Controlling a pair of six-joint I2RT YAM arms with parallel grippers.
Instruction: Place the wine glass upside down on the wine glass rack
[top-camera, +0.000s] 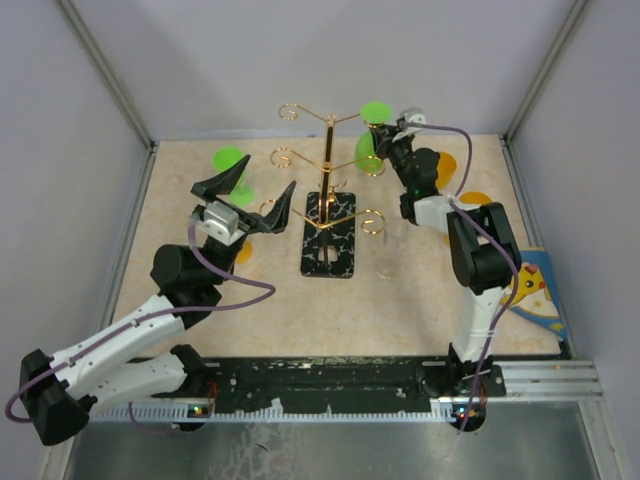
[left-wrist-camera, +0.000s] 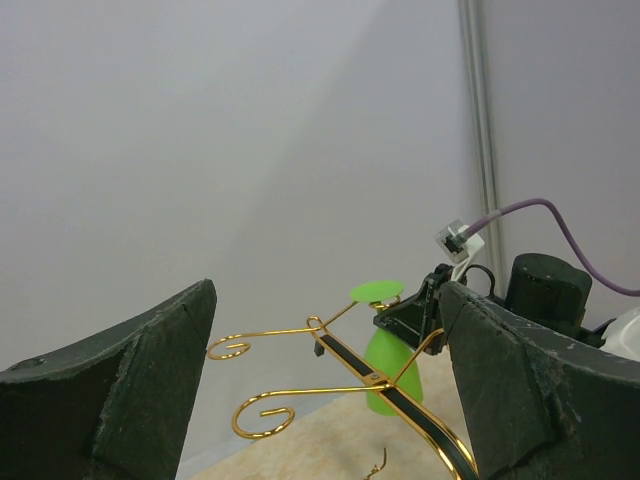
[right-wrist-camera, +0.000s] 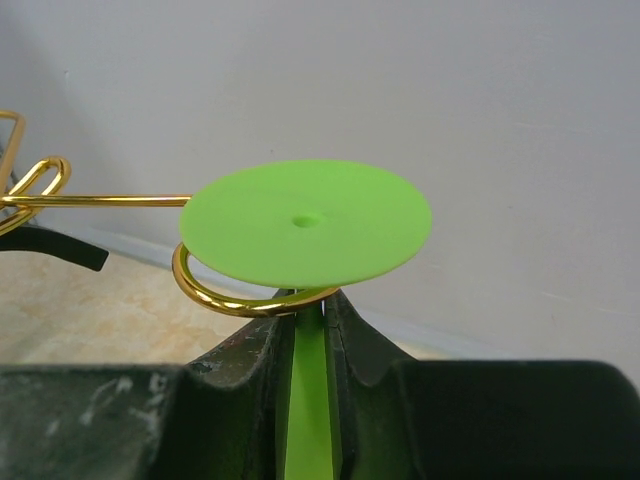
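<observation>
Against grey wall (right-wrist-camera: 480, 100), right wrist reveals right pincer (right-wrist-camera: 308, 326) pinching wine glass (right-wrist-camera: 305, 220); left pincer (top-camera: 268, 176) spread.

The wine glass (top-camera: 375, 112) is bright green and opaque, and it is upside down at the far right arm of the wine glass rack (top-camera: 328, 160). Its round foot (right-wrist-camera: 305, 222) lies flat and level on top, over the arm's curled end, and the stem drops straight down through the curl. My right gripper (right-wrist-camera: 310, 325) pinches that stem just under the curl. The bowl (left-wrist-camera: 392, 375) hangs mouth-down below.

The rack is thin gold wire, with an upright central pole and curled-tip arms spreading left and right. It stands mid-table on a black, white-veined rectangular base (top-camera: 330, 240).
</observation>
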